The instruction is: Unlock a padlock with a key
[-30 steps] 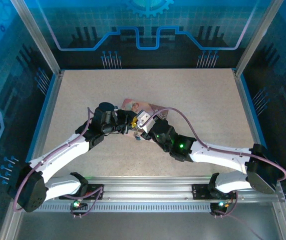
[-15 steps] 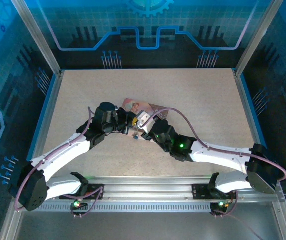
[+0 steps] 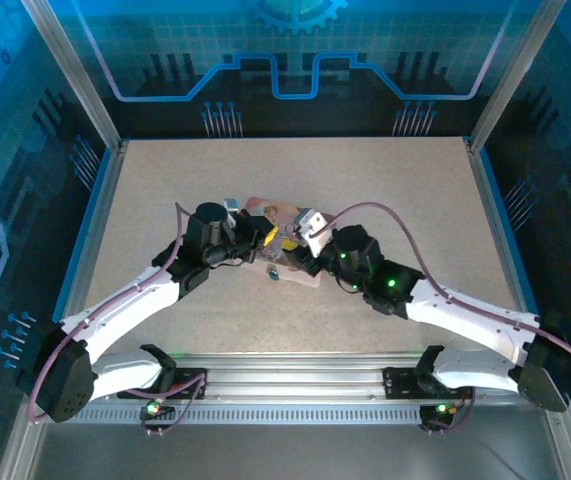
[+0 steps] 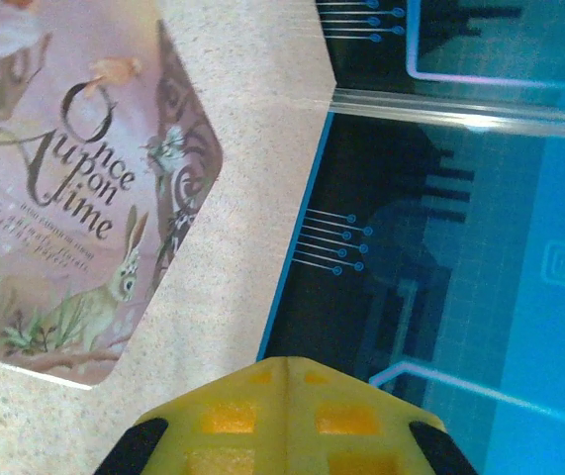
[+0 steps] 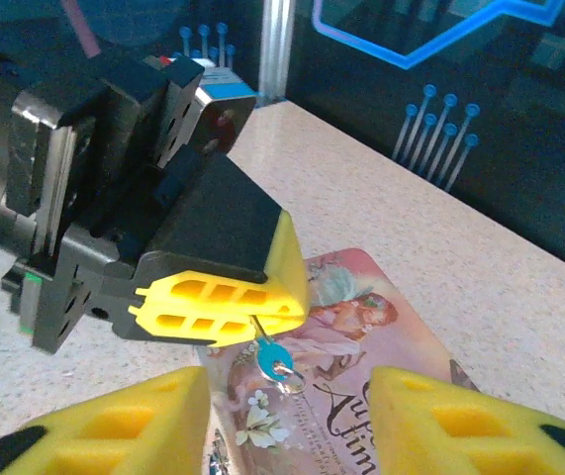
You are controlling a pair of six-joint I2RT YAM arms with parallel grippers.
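Top external: table (image 3: 385, 190), pink tin box (image 3: 263, 208) lying flat mid-table under both wrists, seemingly closed, contents hidden. Right wrist: left gripper (image 5: 287, 297) pinched tight on the key (image 5: 259, 334), teal tag (image 5: 272, 356) dangling above the tin. Right gripper (image 5: 287, 416) spread wide, empty. Judged step: presenting key. Firm pinch needed, blade steady, aligned with padlock keyway before pushing.

One pink rectangular tin box (image 4: 64, 198) with a printed rabbit picture sits on one speckled beige table (image 3: 395, 190). There is one small thin metal key (image 5: 270, 352) (teal-capped, with a single little ring). Two white-and-black arms, the left arm (image 3: 135, 298) and the right arm (image 3: 465, 315), carry two yellow-padded grippers, the left gripper (image 5: 221, 309) and the right gripper (image 5: 287, 421).
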